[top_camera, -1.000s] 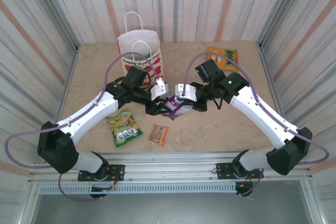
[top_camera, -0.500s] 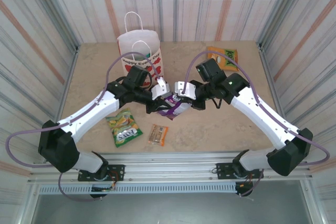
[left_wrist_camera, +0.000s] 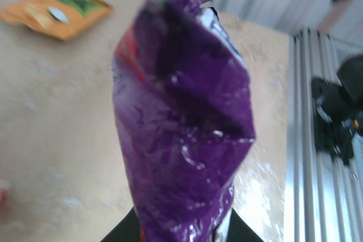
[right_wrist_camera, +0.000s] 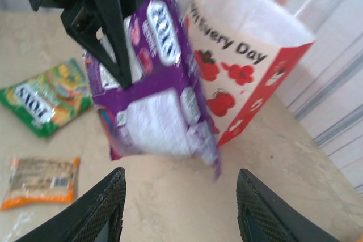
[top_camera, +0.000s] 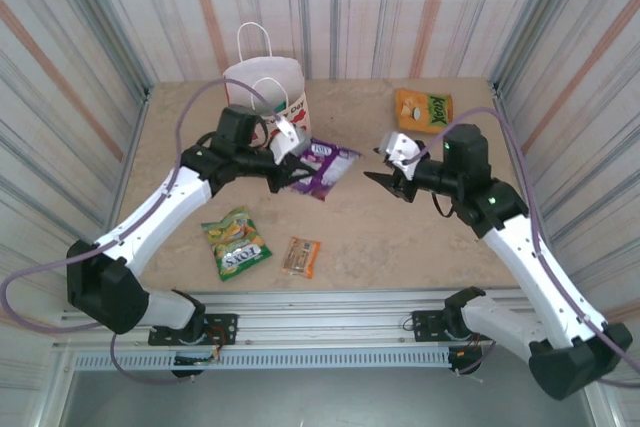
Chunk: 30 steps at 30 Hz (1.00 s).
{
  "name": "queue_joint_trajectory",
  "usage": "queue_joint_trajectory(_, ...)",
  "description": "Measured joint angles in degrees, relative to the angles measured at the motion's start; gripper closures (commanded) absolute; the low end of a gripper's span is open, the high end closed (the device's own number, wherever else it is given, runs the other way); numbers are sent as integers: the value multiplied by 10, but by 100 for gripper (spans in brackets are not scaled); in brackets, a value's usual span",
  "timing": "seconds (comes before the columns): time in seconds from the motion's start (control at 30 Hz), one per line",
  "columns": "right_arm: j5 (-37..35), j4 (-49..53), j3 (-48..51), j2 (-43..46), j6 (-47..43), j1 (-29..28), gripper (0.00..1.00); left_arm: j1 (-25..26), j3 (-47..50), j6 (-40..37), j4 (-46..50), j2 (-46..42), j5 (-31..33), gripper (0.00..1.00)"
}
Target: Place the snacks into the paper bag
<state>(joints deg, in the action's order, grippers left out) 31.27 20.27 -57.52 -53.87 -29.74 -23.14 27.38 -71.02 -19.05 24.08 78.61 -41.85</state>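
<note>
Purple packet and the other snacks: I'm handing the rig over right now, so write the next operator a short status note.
Left gripper: shut on the purple packet, held off the table just right of the bag.
Right gripper: open, empty, apart from the packet.
Bag: upright at the far left-centre, mouth open.
On the table: green packet and bar near the front, orange packet at the far right.
Done: purple packet picked up. Something green can be seen in the bag.
Left: drop the purple packet in, then bag the three on the table.
</note>
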Motion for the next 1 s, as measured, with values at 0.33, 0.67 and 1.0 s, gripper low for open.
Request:
queue_joint_trajectory(0.33, 35, -114, 91, 23, 112, 2, 46, -114, -168, 79, -142, 51, 1, 86)
queue_joint_trajectory(0.67, 34, -158, 140, 43, 154, -9, 46, -184, -278, 116, -232, 160, -62, 86)
queue_joint_trajectory(1.0, 31, -160, 155, 52, 162, -12, 46, -243, -290, 132, -276, 231, -110, 86)
